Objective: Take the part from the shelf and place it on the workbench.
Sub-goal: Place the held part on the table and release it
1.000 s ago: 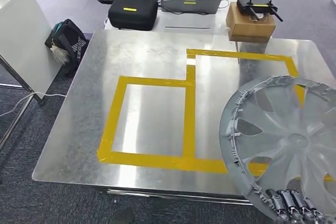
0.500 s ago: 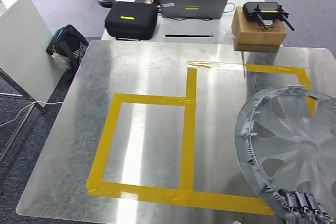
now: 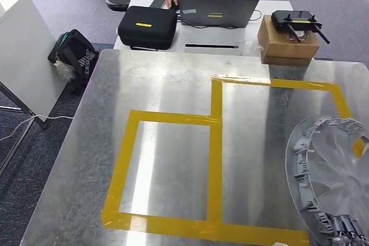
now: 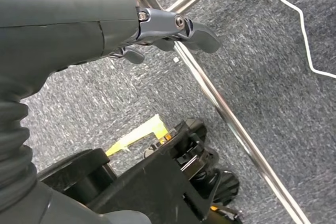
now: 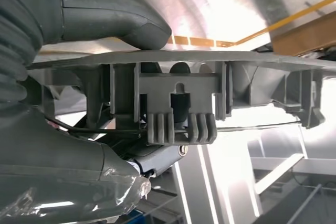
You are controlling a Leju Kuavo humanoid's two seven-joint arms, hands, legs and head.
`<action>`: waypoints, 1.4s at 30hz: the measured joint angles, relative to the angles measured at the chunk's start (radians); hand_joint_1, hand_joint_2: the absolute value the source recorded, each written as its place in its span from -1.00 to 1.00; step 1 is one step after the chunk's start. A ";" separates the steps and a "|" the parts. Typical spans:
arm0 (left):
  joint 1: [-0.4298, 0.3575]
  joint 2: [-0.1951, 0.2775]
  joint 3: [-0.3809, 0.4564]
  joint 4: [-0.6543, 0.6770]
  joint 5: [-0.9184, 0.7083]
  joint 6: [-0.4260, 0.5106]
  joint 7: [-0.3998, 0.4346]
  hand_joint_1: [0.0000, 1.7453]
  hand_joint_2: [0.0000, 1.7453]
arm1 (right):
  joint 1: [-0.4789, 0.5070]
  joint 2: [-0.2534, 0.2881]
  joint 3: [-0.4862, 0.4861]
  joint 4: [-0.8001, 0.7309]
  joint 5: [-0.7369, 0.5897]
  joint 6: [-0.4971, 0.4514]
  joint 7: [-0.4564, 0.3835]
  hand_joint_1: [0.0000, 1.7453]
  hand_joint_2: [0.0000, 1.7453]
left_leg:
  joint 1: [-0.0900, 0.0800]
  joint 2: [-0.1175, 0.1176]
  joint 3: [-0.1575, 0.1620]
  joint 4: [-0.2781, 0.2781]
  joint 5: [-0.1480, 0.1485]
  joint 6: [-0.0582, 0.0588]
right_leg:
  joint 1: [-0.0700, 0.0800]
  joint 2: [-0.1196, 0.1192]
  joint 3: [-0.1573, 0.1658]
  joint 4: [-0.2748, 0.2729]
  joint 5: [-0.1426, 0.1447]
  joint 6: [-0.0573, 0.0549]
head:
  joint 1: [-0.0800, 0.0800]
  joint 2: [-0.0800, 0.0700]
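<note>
Right hand (image 3: 346, 227) pinches the grey plastic wheel cover (image 3: 330, 171) by its rim over the shiny steel table (image 3: 174, 84) (left hand (image 4: 174, 27) dangles empty, fingers apart). Thin edge grip, so it could slip or tilt.

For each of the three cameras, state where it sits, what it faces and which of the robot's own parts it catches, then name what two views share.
Head view: high on the body, looking forward and down at the workbench; right hand gripping the wheel cover.
Left wrist view: behind the left hand, facing carpet and metal bars.
Right wrist view: behind the right hand, facing the wheel cover's rim.
Shared: head and right wrist views both show the held wheel cover.
</note>
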 joint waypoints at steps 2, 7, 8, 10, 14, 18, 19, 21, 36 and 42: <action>0.000 0.001 0.003 0.000 0.002 0.000 -0.001 -1.00 1.00 | -0.006 0.001 -0.016 0.007 -0.020 0.018 -0.029 1.00 1.00 | -0.001 0.000 0.000 0.000 -0.002 0.004 | 0.000 0.000 0.006 -0.007 0.002 0.010 | 0.000 0.000; 0.001 0.006 0.008 0.000 0.004 0.000 -0.007 -1.00 1.00 | -0.034 0.026 -0.089 0.036 -0.072 0.086 -0.138 1.00 1.00 | -0.001 0.000 0.000 0.001 -0.003 0.008 | -0.001 0.000 0.016 -0.015 0.004 0.033 | 0.000 0.000; 0.001 0.007 0.008 0.000 0.004 0.000 -0.008 -1.00 1.00 | -0.043 0.038 -0.111 0.043 -0.082 0.105 -0.167 1.00 1.00 | -0.001 0.000 0.000 0.001 -0.003 0.008 | -0.001 0.000 0.016 -0.015 0.004 0.034 | -0.001 0.000; 0.001 0.009 0.009 0.000 0.004 0.000 -0.010 -1.00 1.00 | -0.060 0.060 -0.157 0.057 -0.097 0.143 -0.211 1.00 1.00 | -0.001 0.000 0.001 0.001 -0.002 0.010 | -0.001 0.000 0.016 -0.015 0.004 0.036 | -0.001 0.000; 0.002 0.012 0.014 0.000 0.004 0.000 -0.012 -1.00 1.00 | -0.085 0.092 -0.236 0.075 -0.102 0.233 -0.259 1.00 1.00 | 0.001 0.000 0.002 0.000 -0.001 0.011 | 0.000 0.000 0.015 -0.015 0.004 0.037 | -0.001 0.000; 0.002 0.015 0.015 0.000 0.000 -0.004 -0.013 -1.00 1.00 | -0.100 0.104 -0.271 0.089 -0.048 0.335 -0.277 1.00 1.00 | 0.003 0.000 0.007 -0.002 -0.002 0.011 | 0.002 0.000 0.011 -0.014 0.001 0.036 | -0.001 0.000; 0.001 0.015 0.015 0.000 0.000 -0.005 -0.013 -1.00 1.00 | -0.104 0.107 -0.275 0.093 -0.038 0.350 -0.279 1.00 1.00 | 0.004 0.000 0.008 -0.002 -0.002 0.010 | 0.003 0.000 0.012 -0.014 0.001 0.036 | -0.001 0.000; 0.001 0.016 0.015 0.000 -0.002 -0.005 -0.013 -1.00 1.00 | -0.110 0.110 -0.281 0.102 -0.025 0.368 -0.280 1.00 1.00 | 0.004 0.000 0.009 -0.002 -0.002 0.010 | 0.004 0.000 0.012 -0.014 0.001 0.036 | -0.001 0.000; 0.001 0.027 0.015 0.000 -0.004 -0.014 -0.014 -1.00 1.00 | -0.151 0.112 -0.292 0.153 0.003 0.405 -0.281 1.00 1.00 | 0.005 0.000 0.010 -0.002 -0.002 0.010 | 0.004 0.001 0.014 -0.014 0.001 0.036 | -0.001 0.000; 0.001 0.032 0.015 0.000 -0.009 -0.022 -0.016 -1.00 1.00 | -0.148 0.084 -0.253 0.171 -0.002 0.417 -0.241 1.00 1.00 | 0.005 0.000 0.011 -0.002 -0.002 0.010 | 0.004 0.001 0.014 -0.014 0.001 0.036 | -0.001 0.000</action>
